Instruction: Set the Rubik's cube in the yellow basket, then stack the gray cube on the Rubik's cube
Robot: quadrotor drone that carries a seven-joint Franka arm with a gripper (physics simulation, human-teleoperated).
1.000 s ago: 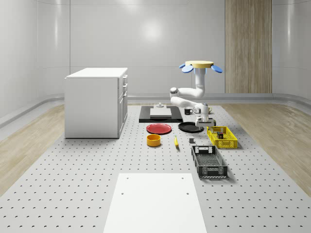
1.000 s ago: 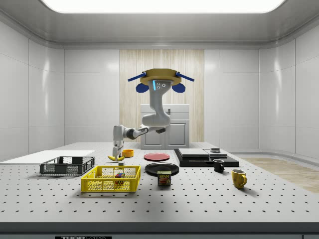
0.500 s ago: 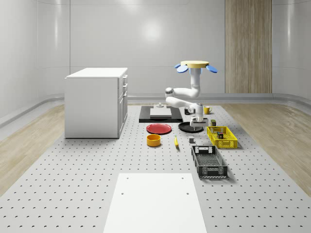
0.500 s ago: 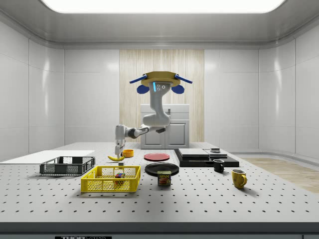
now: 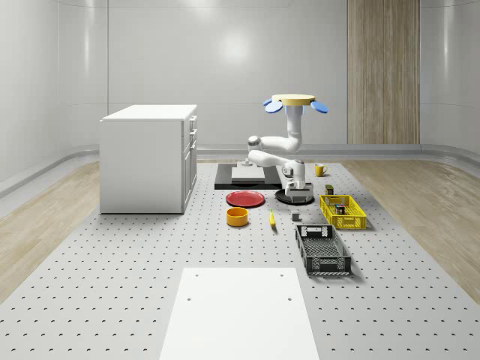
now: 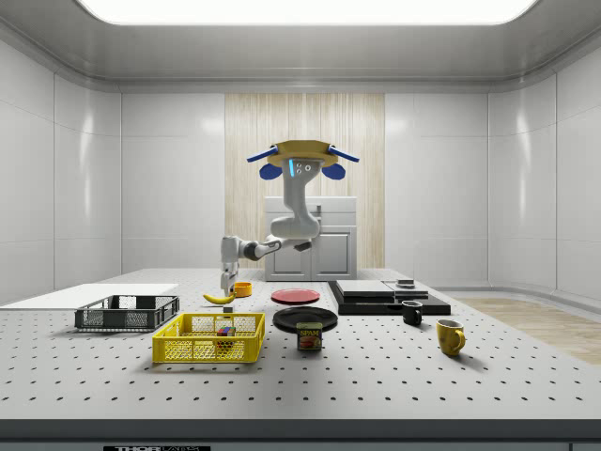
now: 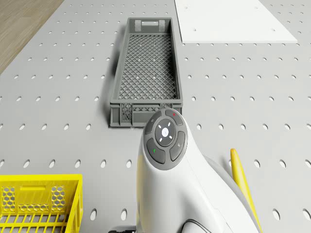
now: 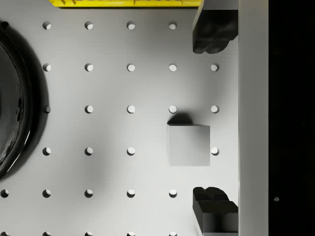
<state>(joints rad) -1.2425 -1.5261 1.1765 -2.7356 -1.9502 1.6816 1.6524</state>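
The gray cube point(image 8: 188, 145) is a plain matte block with equal sides and no long axis, sitting flat on the table point(image 8: 108, 128), square to the hole grid. It lies between the wide-open fingers point(image 8: 211, 34), touching neither. The gripper point(image 8: 212, 127) hangs above it. The drone point(image 5: 294, 102) hovers over the table near the black plate point(image 8: 12, 98); the yellow basket point(image 6: 208, 338) holds the Rubik's cube point(image 6: 224, 332).

Gray cube point(image 8: 188, 145), yellow basket point(image 5: 343, 212)
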